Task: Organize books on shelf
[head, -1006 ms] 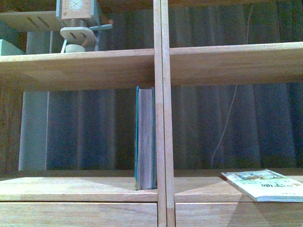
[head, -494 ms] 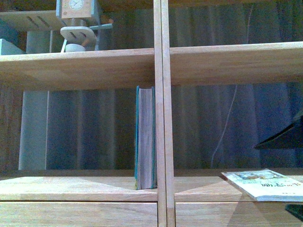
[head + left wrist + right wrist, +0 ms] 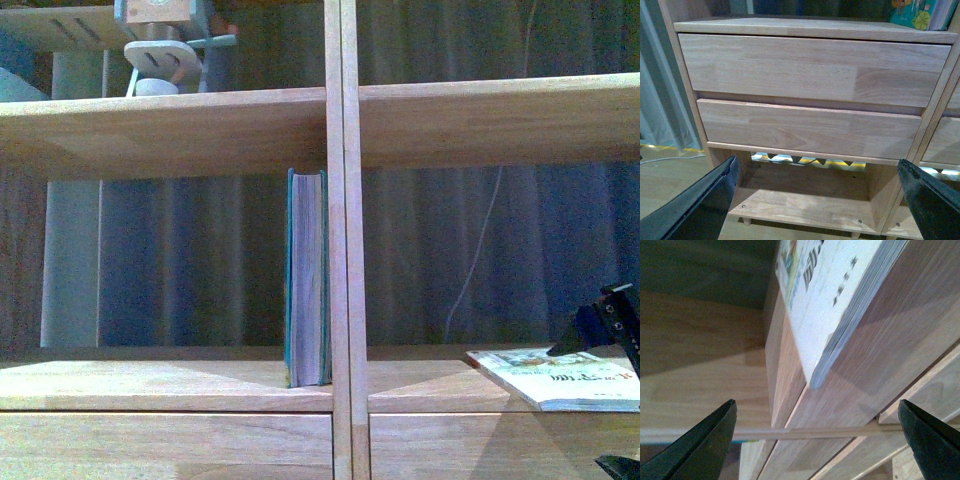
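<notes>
On the shelf (image 3: 180, 130) the teal book (image 3: 307, 278) stands upright in the left cubby, its side flat against the central divider (image 3: 341, 250). That support is probably why a thick, tall volume stays vertical with nothing on its other side. The thin paperback (image 3: 560, 378) lies flat, cover up, on the board of the right cubby. It sits toward that board's right end with its near corner at the front edge, which looks like the only part of such a flat thing that can be pinched. The right jaws are spread wide and hold nothing. In the right wrist view the two dark fingers (image 3: 705, 445) stand either side of the paperback's corner and the board's front edge, apart from both. In the front view one finger shows just above the book at the right border and another below the board. This looks like an approach to take the corner from the front, one finger over and one under. The left jaws are also wide and empty, low down and facing the two drawer fronts (image 3: 810, 65) under the left cubby. They are likely kept there so the right arm has room. The paperback is the one book not yet stood up.
</notes>
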`<state>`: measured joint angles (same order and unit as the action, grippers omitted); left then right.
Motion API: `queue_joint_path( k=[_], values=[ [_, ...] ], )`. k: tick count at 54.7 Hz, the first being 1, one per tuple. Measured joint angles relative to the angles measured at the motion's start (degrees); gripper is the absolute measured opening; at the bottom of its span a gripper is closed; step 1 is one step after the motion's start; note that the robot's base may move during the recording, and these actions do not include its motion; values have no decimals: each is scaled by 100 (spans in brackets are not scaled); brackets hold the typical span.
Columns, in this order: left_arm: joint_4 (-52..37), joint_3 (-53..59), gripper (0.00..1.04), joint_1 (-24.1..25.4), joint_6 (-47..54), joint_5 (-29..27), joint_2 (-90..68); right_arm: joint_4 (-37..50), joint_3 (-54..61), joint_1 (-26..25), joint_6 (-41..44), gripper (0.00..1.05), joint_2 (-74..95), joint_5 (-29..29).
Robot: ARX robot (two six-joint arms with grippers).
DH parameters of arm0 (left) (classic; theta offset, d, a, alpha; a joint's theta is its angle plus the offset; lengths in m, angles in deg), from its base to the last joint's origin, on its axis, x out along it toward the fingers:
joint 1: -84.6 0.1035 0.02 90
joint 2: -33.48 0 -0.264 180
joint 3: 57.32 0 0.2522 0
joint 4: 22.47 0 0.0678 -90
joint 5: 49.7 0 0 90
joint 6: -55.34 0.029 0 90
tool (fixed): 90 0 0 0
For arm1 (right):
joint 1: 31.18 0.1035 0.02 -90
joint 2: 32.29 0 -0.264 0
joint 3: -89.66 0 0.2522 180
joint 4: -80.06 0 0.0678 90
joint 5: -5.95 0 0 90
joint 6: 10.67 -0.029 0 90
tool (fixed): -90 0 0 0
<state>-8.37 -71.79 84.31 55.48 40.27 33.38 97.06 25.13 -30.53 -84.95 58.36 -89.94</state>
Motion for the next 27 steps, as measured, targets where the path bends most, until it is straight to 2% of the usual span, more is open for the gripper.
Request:
queue_joint_path(
  k=[27],
  values=[
    [0,0,98,0,0,2,0,-96,-1014,-136,-352,98,992,247]
  ],
)
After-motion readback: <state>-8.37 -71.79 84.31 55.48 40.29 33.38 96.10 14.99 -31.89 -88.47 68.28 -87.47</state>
